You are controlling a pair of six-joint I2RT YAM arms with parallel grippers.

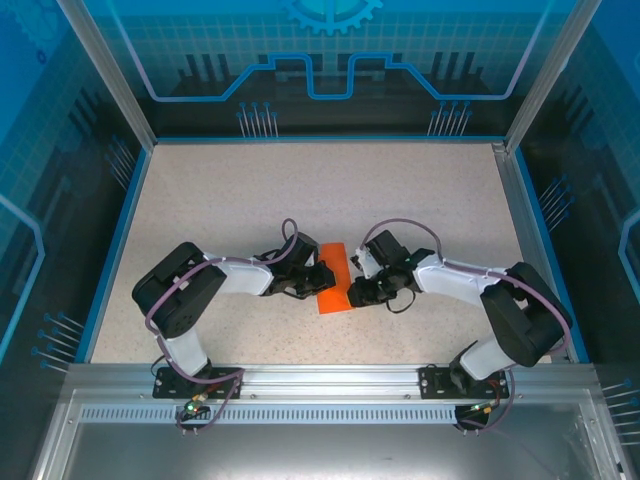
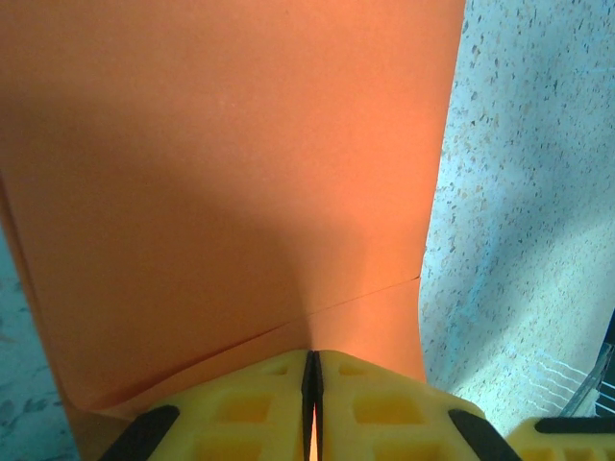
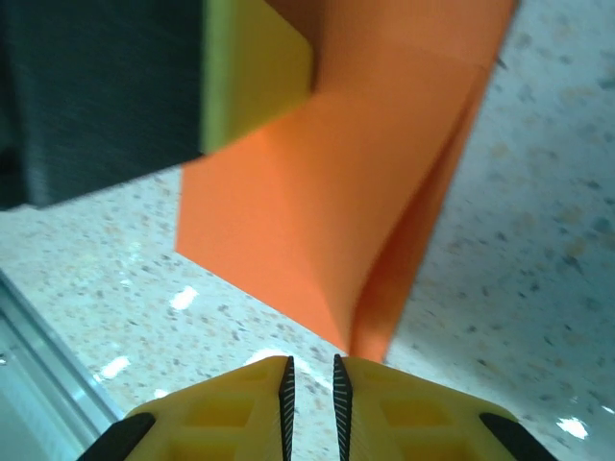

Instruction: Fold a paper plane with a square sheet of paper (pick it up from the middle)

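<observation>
The square sheet of paper [image 1: 337,268] is bright orange and folded into a narrow creased strip at the table's middle, between my two grippers. My left gripper [image 1: 316,279] is shut on the paper's left edge. In the left wrist view the orange sheet [image 2: 231,173] spreads away from the left gripper [image 2: 312,403], and a sliver of orange shows between its pads. My right gripper [image 3: 310,408] stands narrowly open, with bare table showing in the gap. The paper's [image 3: 327,192] folded corner hangs just ahead of its right fingertip. A left finger [image 3: 255,72] holds the left edge.
The speckled beige table [image 1: 250,200] is bounded by blue walls on three sides. A metal rail [image 1: 330,380] carrying the arm bases runs along the near edge. Both arms reach inward and meet at the centre.
</observation>
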